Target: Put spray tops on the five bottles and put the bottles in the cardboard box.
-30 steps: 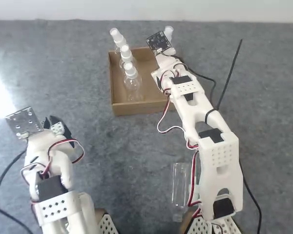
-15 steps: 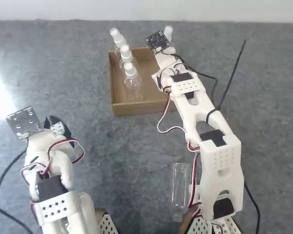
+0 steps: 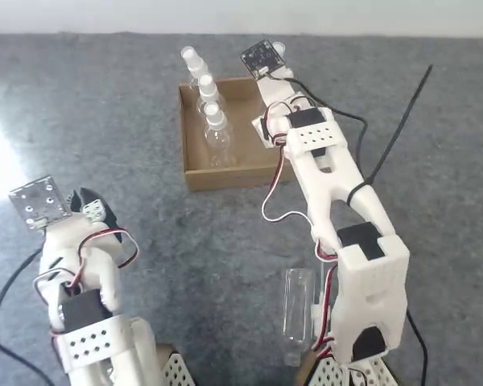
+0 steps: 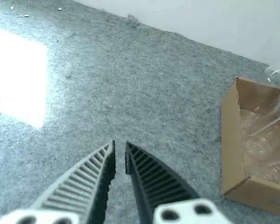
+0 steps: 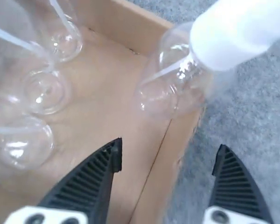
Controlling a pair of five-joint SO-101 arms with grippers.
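Observation:
The cardboard box [image 3: 195, 175] lies on the grey mat. Three clear bottles with white spray tops [image 3: 215, 122] stand in a row along one side of it, seen from above as round bases [image 5: 43, 92]. A fourth bottle with a spray top [image 5: 192, 70] stands at the box's far corner, just ahead of my right gripper [image 5: 169, 145], which is open and holds nothing. That gripper [image 3: 267, 76] hangs over the box's right side. A fifth bottle without a top [image 3: 298, 312] lies by the right arm's base. My left gripper [image 4: 120, 145] is shut and empty, low over the mat.
From the left wrist the box [image 4: 232, 140] appears off to one side with bottles in it. A black cable [image 3: 390, 133] trails beside the right arm. Open grey mat lies between the left arm [image 3: 76, 265] and the box.
The right arm has shifted a little to the right, and its cable has swung outward. The left arm and the bottles have stayed put.

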